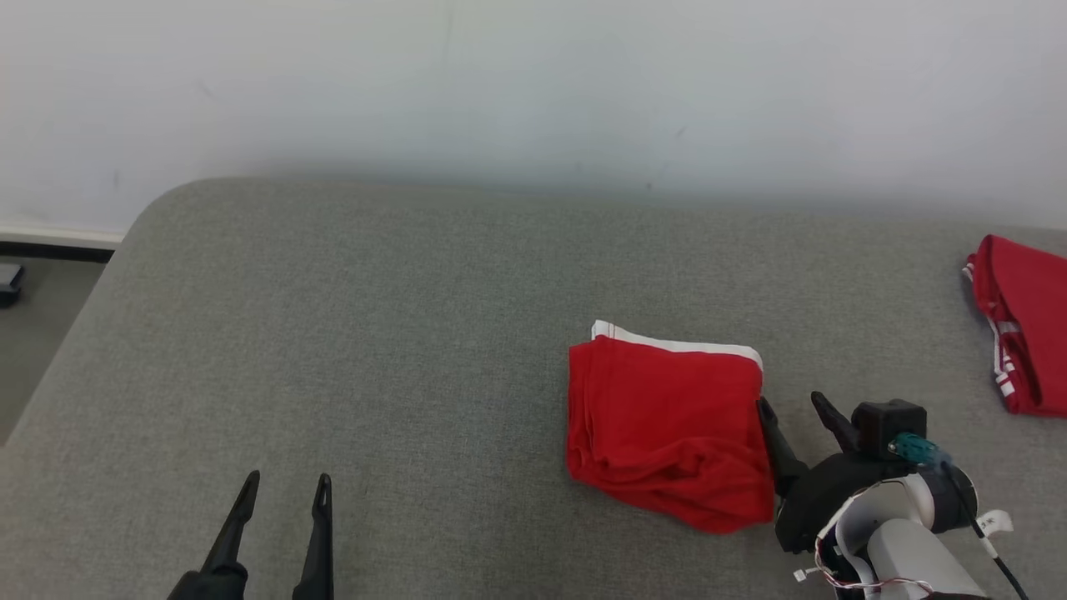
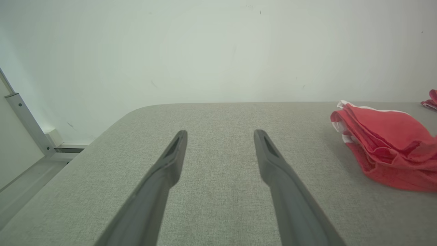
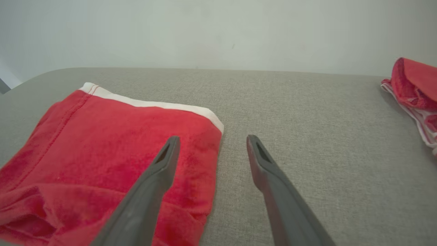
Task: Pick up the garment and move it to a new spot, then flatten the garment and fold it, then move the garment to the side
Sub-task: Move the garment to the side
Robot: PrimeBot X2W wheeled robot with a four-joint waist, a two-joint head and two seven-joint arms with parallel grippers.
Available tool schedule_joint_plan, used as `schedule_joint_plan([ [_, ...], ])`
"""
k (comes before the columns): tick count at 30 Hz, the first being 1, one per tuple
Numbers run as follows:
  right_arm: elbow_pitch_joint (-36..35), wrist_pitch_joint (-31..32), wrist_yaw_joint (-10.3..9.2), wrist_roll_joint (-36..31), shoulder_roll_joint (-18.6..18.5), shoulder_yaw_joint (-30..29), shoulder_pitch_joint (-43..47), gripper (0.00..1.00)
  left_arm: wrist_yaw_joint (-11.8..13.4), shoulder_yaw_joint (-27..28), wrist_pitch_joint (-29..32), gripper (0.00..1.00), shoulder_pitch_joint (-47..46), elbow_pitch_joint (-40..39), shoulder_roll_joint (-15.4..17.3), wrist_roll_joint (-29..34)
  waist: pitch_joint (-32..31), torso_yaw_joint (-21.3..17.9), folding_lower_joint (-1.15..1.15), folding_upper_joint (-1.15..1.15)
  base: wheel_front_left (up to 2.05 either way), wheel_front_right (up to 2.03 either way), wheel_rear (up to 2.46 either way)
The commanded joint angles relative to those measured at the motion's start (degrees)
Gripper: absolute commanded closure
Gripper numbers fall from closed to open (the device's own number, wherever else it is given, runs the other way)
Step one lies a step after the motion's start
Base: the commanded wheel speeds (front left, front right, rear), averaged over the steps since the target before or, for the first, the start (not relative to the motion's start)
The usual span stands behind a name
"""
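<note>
A pale wall [image 1: 533,83] stands behind a big grey bed [image 1: 375,333]. The bed takes up most of the head view, and its far left corner is round.

There are two red clothes on the bed. The garment [image 1: 667,425] lies toward the right, closer to the front edge than to the wall. It is folded into a thick square with a white band [image 1: 675,340] along its far edge. Its near edge is a bit lumpy. I think the folding is done and it now waits to go to the side.

The other red cloth [image 1: 1021,325] sits right at the right edge of the bed, well apart from the garment. It has white stripes too. That may be the spot where done ones go, but I am only guessing.

There are two hands, each with two dark fingers, so four fingers in all. The right hand [image 1: 788,402] is let go and wide open, holding nothing. One finger is over the garment's right edge and the other is over bare bed, so the edge sits between them. It looks ready to pinch that edge.

The left hand [image 1: 288,477] is near the front edge, far to the left. It is wide open and holds nothing.
</note>
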Motion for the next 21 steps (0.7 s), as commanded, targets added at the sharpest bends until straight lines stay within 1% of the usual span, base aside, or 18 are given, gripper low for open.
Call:
schedule_joint_plan([
  [1,2.7,-0.6,0.01,0.4,-0.1,0.8,-1.6,0.00,-0.1,-0.4,-0.1,0.00,-1.3,0.3,-0.3,0.3,2.3,2.1,-0.01,-0.01,0.00,0.00,0.00],
  [2,4.6,-0.9,0.01,0.6,0.0,1.3,-2.5,0.00,-0.2,-0.6,-0.1,0.00,-1.8,0.5,-0.3,0.3,2.7,2.4,-0.01,-0.01,0.00,0.00,0.00],
  [3,8.3,-1.5,0.01,1.1,0.4,1.8,-3.9,0.00,-0.4,-1.0,-0.1,0.00,-2.5,0.7,-0.4,0.3,3.3,3.0,-0.01,-0.01,0.00,0.00,0.00],
  [6,13.2,-2.3,0.01,1.8,0.7,2.5,-5.0,0.00,-0.3,-1.0,-0.1,0.00,-3.1,1.0,-0.5,0.4,3.6,3.6,-0.01,-0.01,0.00,0.00,0.00],
  [11,19.7,-3.1,0.01,2.7,1.4,4.1,-6.0,0.00,-0.4,-0.3,-0.1,0.00,-3.3,1.3,-0.2,0.1,3.7,3.3,-0.01,-0.01,0.00,0.00,0.00],
  [15,22.8,-3.3,0.01,4.1,2.2,5.8,-6.7,0.00,-0.1,-0.4,-0.1,0.00,-2.6,0.8,-0.7,0.4,3.7,2.9,-0.01,-0.01,0.00,0.00,0.00],
  [16,23.3,-2.9,0.01,4.7,2.5,6.4,-7.0,0.09,-0.1,-0.5,-0.1,0.00,-2.7,0.8,-0.9,0.3,3.9,2.8,-0.01,-0.01,0.00,0.00,0.00],
  [17,23.6,-2.7,0.01,5.6,2.8,7.0,-7.3,0.73,-0.2,-0.6,-0.1,0.00,-3.0,0.9,-0.9,0.3,4.1,2.7,-0.01,-0.01,0.00,0.00,0.00],
  [18,23.6,-2.8,0.01,6.4,3.0,7.5,-7.7,0.97,-0.3,-0.6,-0.1,0.00,-3.6,1.1,-0.9,0.1,4.4,2.6,-0.01,-0.01,0.00,0.00,0.00],
  [19,23.7,-2.9,0.01,7.0,3.0,8.1,-8.1,1.00,-0.4,-0.7,-0.1,0.00,-4.0,1.3,-0.9,-0.1,4.5,2.5,-0.01,-0.01,0.00,0.00,0.00],
  [21,23.8,-2.9,0.00,8.2,2.8,9.4,-8.8,1.00,-0.4,-0.8,-0.1,0.00,-4.3,1.5,-0.8,-0.1,4.9,2.2,-0.01,-0.01,0.00,0.00,0.00],
])
